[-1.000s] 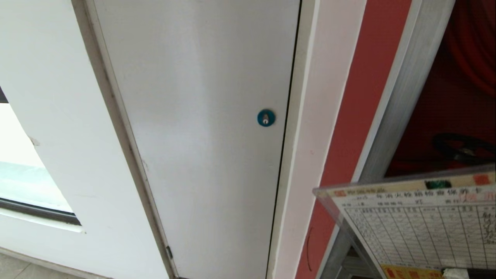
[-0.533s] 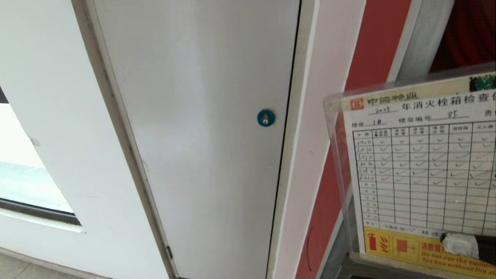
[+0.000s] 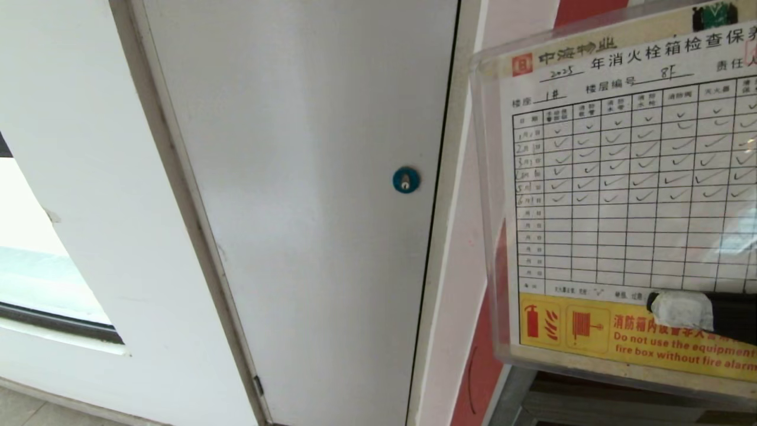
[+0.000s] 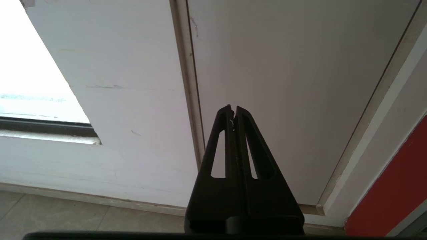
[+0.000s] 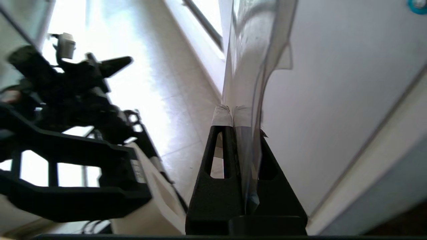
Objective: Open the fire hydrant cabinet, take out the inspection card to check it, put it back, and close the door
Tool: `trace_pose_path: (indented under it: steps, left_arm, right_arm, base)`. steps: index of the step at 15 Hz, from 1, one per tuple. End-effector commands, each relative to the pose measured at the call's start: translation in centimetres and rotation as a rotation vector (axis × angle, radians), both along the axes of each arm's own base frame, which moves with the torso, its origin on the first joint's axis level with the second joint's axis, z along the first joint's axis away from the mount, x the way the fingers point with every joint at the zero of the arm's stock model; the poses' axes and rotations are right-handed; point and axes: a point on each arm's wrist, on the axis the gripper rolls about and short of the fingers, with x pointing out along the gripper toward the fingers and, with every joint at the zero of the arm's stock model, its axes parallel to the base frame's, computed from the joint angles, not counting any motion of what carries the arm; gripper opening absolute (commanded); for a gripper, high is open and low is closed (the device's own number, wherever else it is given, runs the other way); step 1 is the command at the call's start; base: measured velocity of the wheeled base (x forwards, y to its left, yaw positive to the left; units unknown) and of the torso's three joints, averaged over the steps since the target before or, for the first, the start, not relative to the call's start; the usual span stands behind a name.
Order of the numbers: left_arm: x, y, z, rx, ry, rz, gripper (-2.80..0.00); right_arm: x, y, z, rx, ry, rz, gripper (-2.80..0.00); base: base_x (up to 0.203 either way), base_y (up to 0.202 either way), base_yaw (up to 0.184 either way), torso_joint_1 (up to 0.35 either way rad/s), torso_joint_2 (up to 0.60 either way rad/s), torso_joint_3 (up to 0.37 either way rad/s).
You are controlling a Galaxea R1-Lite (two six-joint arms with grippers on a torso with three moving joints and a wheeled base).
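Observation:
The inspection card [image 3: 627, 195], a white grid sheet of check marks in a clear sleeve with a yellow strip at its foot, stands upright at the right of the head view, facing the camera. My right gripper [image 3: 674, 309] is shut on its lower edge, one taped fingertip [image 3: 680, 310] lying over the sheet. The right wrist view shows the sleeve [image 5: 253, 66] edge-on between the shut fingers of that gripper [image 5: 232, 115]. Of the fire hydrant cabinet only a piece of silver frame [image 3: 511, 387] shows below the card. The door is out of view. My left gripper [image 4: 233, 110] is shut on nothing.
A grey-white panel [image 3: 307, 177] with a round blue lock [image 3: 406, 180] fills the middle. A red wall strip [image 3: 473, 378] runs beside it. A window [image 3: 35, 278] is at the left, over tiled floor [image 4: 66, 213]. My own body [image 5: 66, 140] shows in the right wrist view.
The card has risen from the lower right corner, tipped upright to face the camera and moved a little left, with the right gripper still on it. The left arm has kept still.

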Motion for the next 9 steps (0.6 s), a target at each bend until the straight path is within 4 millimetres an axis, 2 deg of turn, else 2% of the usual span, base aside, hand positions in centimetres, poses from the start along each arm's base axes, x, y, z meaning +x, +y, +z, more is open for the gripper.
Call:
trace_pose_path:
  steps: [1, 6, 9]
  left_arm:
    - [0.1, 0.0, -0.2, 0.000, 0.007, 0.000, -2.80]
    - [0.1, 0.0, -0.2, 0.000, 0.007, 0.000, -2.80]
    - [0.1, 0.0, -0.2, 0.000, 0.007, 0.000, -2.80]
  right_arm:
    - [0.5, 0.9, 0.4, 0.032, 0.005, 0.043, -2.80]
    - [1.2, 2.6, 0.9, 0.101, -0.032, 0.110, -2.80]
    - [2.8, 4.2, 0.0, 0.126, -0.038, 0.122, -2.80]
  base:
    - [0.000, 0.000, 0.000, 0.000, 0.00, 0.000]
    - [0.000, 0.000, 0.000, 0.000, 0.00, 0.000]
    - [0.000, 0.000, 0.000, 0.000, 0.00, 0.000]
